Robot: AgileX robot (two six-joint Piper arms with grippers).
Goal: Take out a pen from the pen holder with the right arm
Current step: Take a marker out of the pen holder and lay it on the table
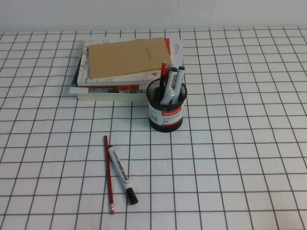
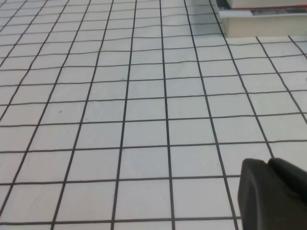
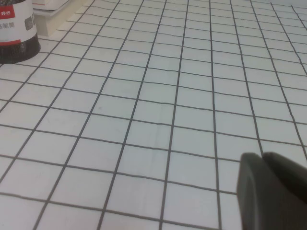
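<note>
The black mesh pen holder (image 1: pixel 166 108) stands near the middle of the gridded table, with a white and red label. Two grey markers (image 1: pixel 173 84) and a red pen (image 1: pixel 163 72) stick out of it. Neither arm appears in the high view. The right wrist view shows my right gripper (image 3: pixel 263 160) shut and empty, low over bare table, with the pen holder (image 3: pixel 17 33) far off at the picture's edge. My left gripper (image 2: pixel 268 165) is also shut with nothing in it, over the grid cloth.
A stack of books with a brown envelope on top (image 1: pixel 124 67) lies just behind and left of the holder; its edge (image 2: pixel 259 19) shows in the left wrist view. A red pencil (image 1: pixel 109 173) and a white marker (image 1: pixel 121 168) lie loose in front of the holder.
</note>
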